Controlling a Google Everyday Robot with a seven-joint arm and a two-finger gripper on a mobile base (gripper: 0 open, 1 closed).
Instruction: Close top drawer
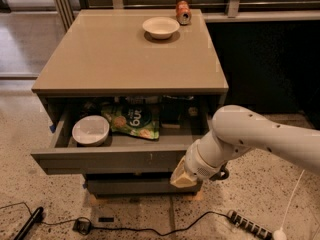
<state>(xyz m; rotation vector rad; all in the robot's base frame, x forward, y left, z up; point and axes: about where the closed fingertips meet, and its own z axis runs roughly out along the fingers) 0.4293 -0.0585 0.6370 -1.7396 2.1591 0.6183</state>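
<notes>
One top drawer (107,160) open, tool (183,177) at its lower right corner

**Lighting.** Warm, moderate indoor light falls from above. The tabletop (110,59) shows a soft, broad sheen, palest toward its far edge. The bowl (160,27) on it casts a short shadow on its near side. The open top drawer (105,160) is shaded by the tabletop, and its back is dim. The tool (184,176), at the right end of the drawer front, is lit above and dark beneath. The far right of the scene is nearly black.
</notes>
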